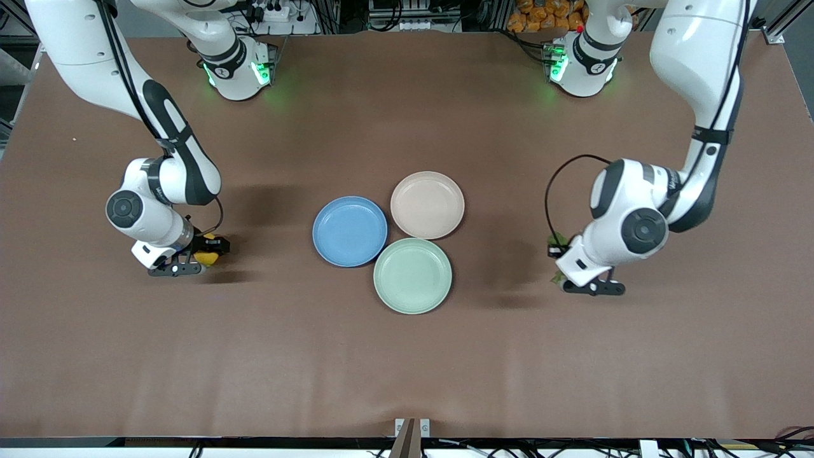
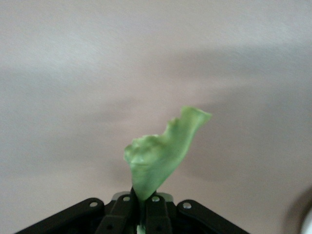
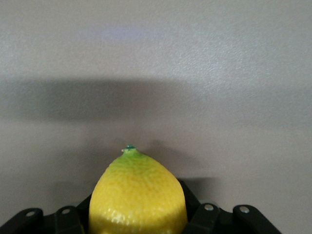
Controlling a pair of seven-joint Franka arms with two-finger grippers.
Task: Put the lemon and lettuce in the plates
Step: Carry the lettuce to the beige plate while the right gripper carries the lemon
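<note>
Both grippers are clamped: right gripper [image 1: 205, 254] on the lemon [image 1: 206, 255], left gripper [image 1: 559, 267] on the lettuce [image 2: 161, 153]; blue plate [image 1: 350, 231] and beige plate [image 1: 427, 205] between them.

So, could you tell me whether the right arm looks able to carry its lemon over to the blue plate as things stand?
Probably yes: the right end effector is shut on the lemon, and only bare table lies between it and the blue plate.
</note>
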